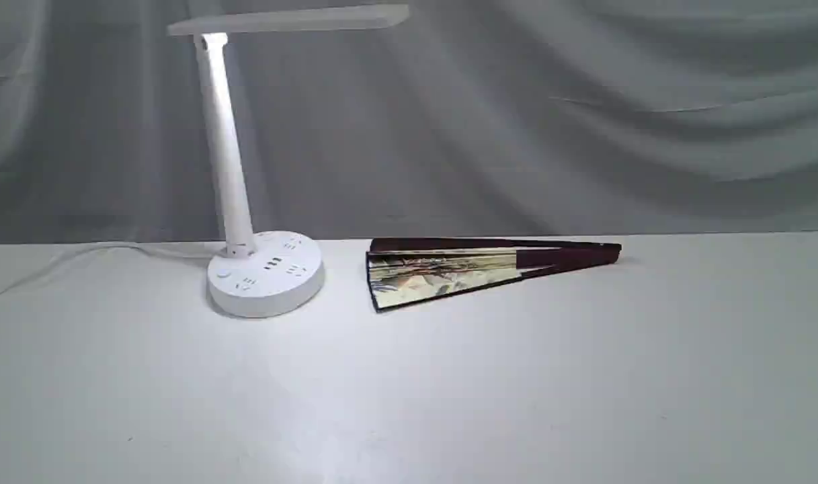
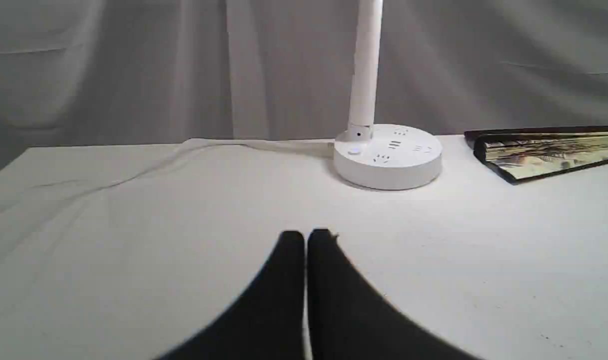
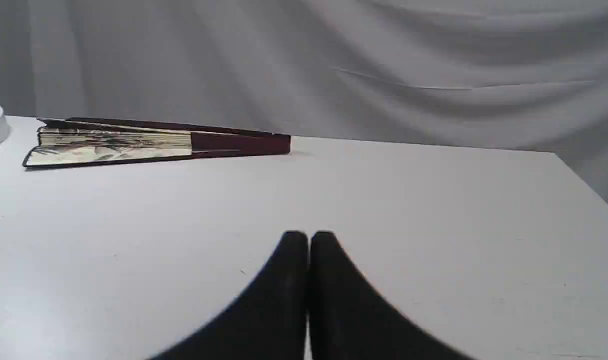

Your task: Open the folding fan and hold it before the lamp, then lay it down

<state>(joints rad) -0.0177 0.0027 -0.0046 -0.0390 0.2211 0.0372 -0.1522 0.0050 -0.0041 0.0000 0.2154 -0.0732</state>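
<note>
The folding fan [image 1: 476, 267] lies nearly closed on the white table, maroon ribs pointing right and its painted cream leaf slightly spread toward the lamp; it also shows as the fan [image 2: 548, 154] and the fan [image 3: 149, 142]. The white lamp [image 1: 264, 269] stands to its left, round base with sockets, slim post and flat light bar overhead; the lamp [image 2: 387, 155] base fills the left wrist view's middle. My left gripper [image 2: 306, 235] is shut and empty, well short of the lamp. My right gripper [image 3: 308, 235] is shut and empty, some way from the fan. Neither arm appears in the exterior view.
A white cable [image 1: 79, 259] runs from the lamp base to the left across the table [image 1: 409, 390]. Grey draped cloth [image 1: 583, 121] hangs behind the table's far edge. The table's right edge [image 3: 588, 182] shows in the right wrist view.
</note>
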